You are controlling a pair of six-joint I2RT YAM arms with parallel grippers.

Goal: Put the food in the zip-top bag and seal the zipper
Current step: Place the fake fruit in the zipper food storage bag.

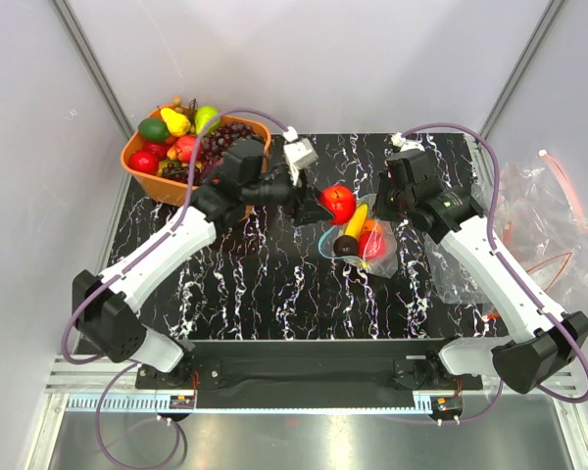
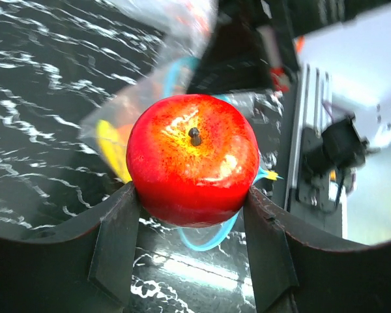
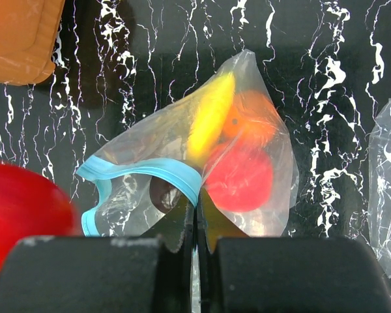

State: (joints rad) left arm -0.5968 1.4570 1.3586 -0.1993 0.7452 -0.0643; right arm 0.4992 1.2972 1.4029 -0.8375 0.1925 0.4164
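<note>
Apple (image 2: 192, 160), red and glossy, clamped at its sides between the fingers of the left gripper (image 2: 191, 199), stem end toward the wrist camera. Held above the table (image 1: 255, 284), just beside the bag's open mouth, not yet inside.

Bag (image 3: 247, 163) near the middle of the table, holding a yellow fruit (image 3: 212, 117), an orange one (image 3: 251, 120) and a second red one (image 3: 241, 176). Something dark near the mouth too, too blurred to name. Zipper (image 3: 143, 171) unsealed, bowed into a loop. Right gripper (image 3: 197, 212) closed tight on the bag's lip at the zipper.

Judged step: last fruit going in, sealing not yet begun.

Possible trouble from here:
- Apple catching the blue lip on entry and folding the mouth shut. Cause: a mouth looking barely wider than the fruit, held at one point only.
- Thin film slipping out of the right pinch under a push from the apple, leaving a slack, collapsed opening.
- Apple released short of the mouth and rolling off across the table, being round and glossy with nothing to stop it.
- Fruits inside spilling back out through a tilted mouth.
- Fruit left crowding the strip, blocking a clean seal later.

Basket (image 1: 137, 162) of other fruit at the far left and spare bags (image 1: 539, 215) at the right, both well apart from the work.
</note>
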